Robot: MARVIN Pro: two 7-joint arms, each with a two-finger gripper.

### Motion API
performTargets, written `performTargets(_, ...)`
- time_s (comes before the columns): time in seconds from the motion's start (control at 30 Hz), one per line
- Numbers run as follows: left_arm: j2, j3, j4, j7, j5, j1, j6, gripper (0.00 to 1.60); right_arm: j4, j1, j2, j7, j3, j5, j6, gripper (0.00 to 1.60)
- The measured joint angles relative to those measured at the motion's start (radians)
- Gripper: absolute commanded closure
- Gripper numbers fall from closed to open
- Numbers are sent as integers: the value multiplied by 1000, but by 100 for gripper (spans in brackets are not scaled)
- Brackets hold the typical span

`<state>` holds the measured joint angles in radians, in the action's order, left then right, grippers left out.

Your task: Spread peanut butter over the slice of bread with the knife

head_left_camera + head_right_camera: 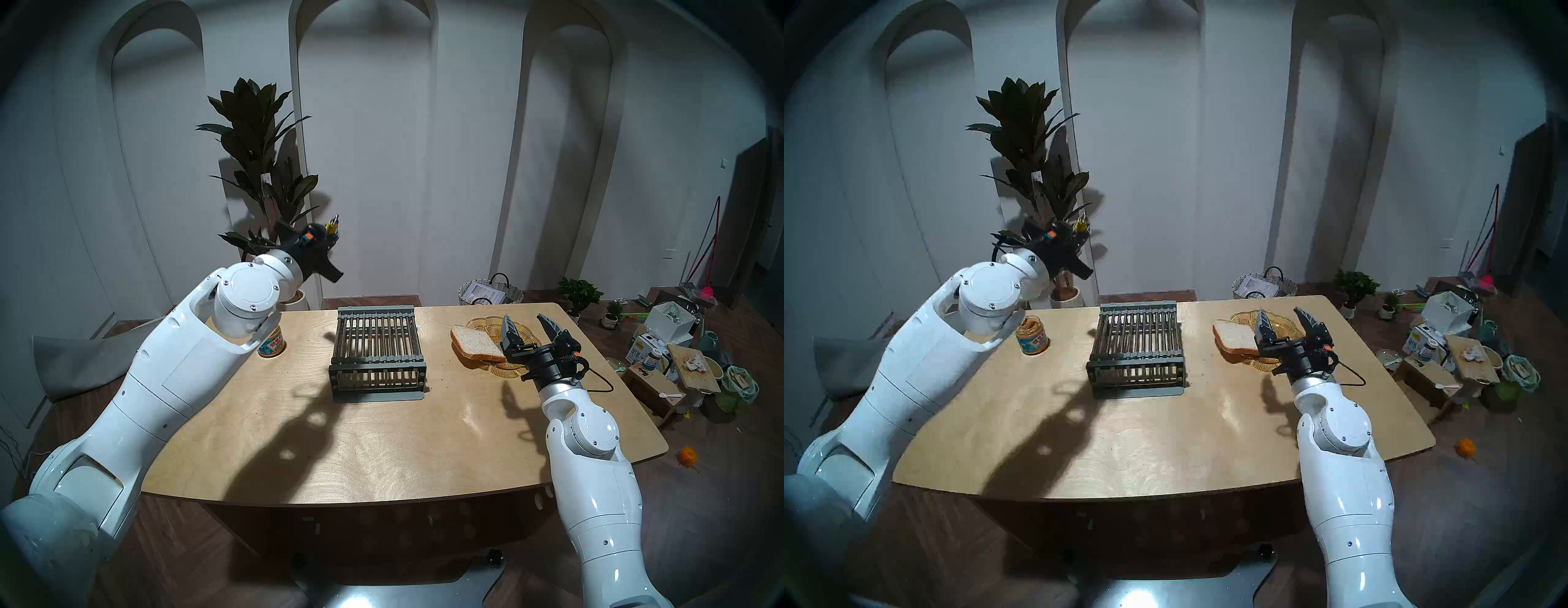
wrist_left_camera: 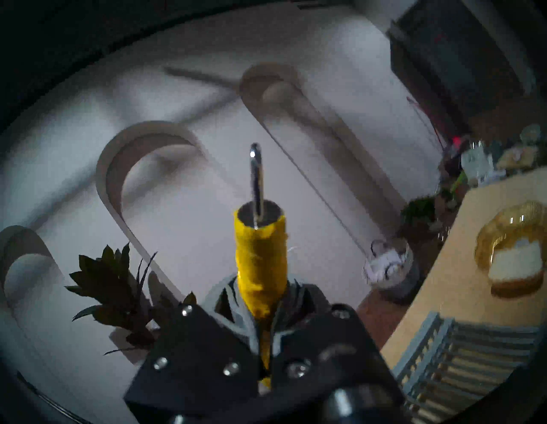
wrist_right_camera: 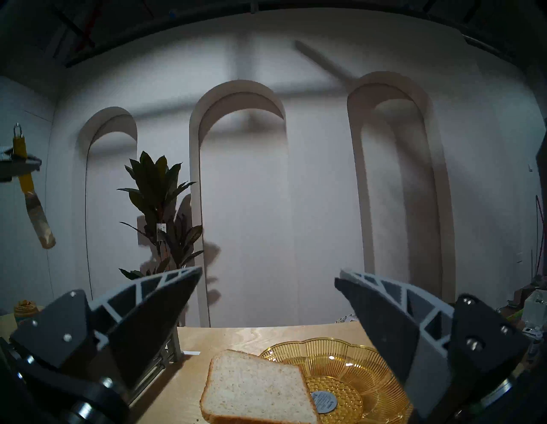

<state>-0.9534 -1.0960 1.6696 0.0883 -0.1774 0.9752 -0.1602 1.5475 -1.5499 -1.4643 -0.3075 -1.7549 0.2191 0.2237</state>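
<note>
The left gripper [image 2: 263, 340] is clamped on the knife [image 3: 29, 189] by its yellow handle, high above the table's [image 1: 382, 446] left side. In the right wrist view the blade hangs downward, coated with tan peanut butter. The bread [image 1: 475, 344] lies half on the amber dish [image 1: 513, 369] far to the right, and the jar [image 1: 1032, 335] stands below the left arm. The right gripper [image 1: 532, 329] hovers agape over the dish, empty. Risks: paste could drip during the long carry across the rack [image 1: 375, 352], and the overhanging bread may tip or slide under the blade's pressure.
</note>
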Motion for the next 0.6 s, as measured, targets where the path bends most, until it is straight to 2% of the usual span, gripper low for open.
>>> performTargets(0.2, -20, -65, 82, 27, -147, 42, 41, 160, 10, 20, 32, 19, -37, -32, 4, 0)
performTargets(0.37, -49, -115, 140, 48, -303, 99, 59, 160, 2, 49, 72, 34, -76, -62, -3, 0)
performTargets(0.6, -102, -133, 178, 54, -456, 150, 59, 160, -74, 111, 132, 39, -121, -71, -112, 0)
